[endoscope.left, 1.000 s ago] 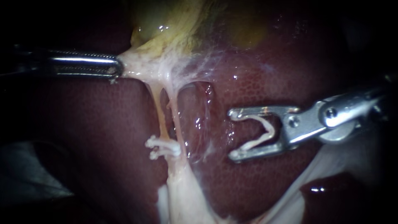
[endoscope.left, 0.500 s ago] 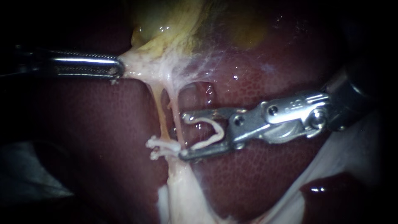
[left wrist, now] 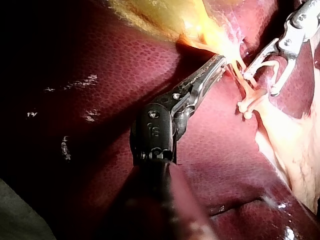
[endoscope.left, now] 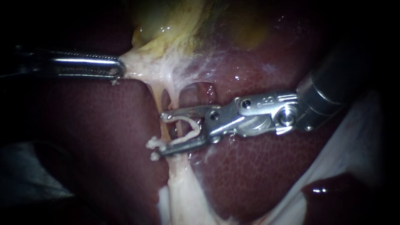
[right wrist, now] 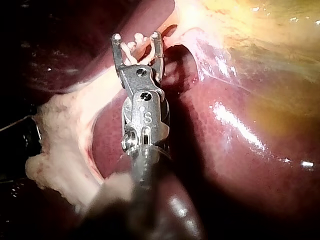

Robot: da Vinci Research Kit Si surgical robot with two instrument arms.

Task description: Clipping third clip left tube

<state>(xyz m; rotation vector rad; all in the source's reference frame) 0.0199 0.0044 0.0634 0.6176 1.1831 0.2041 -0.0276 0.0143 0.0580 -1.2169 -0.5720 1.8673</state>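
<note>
My right instrument [endoscope.left: 163, 134] has come in leftward across the liver [endoscope.left: 258, 175] over the last second. Its jaws stand wide apart, carrying the unfired clip [endoscope.left: 192, 127]. They now lie in front of the left tube [endoscope.left: 158, 102], just far of the set clips [endoscope.left: 153, 144]. The right tube [endoscope.left: 175, 104] passes behind both jaws, not between them. My left instrument [endoscope.left: 116, 69] hasn't moved, and its jaws are clamped on pale tissue [endoscope.left: 137, 62] under the gallbladder [endoscope.left: 175, 25], keeping the tubes taut. Positioning is still under way, and the squeeze is still to come.
</note>
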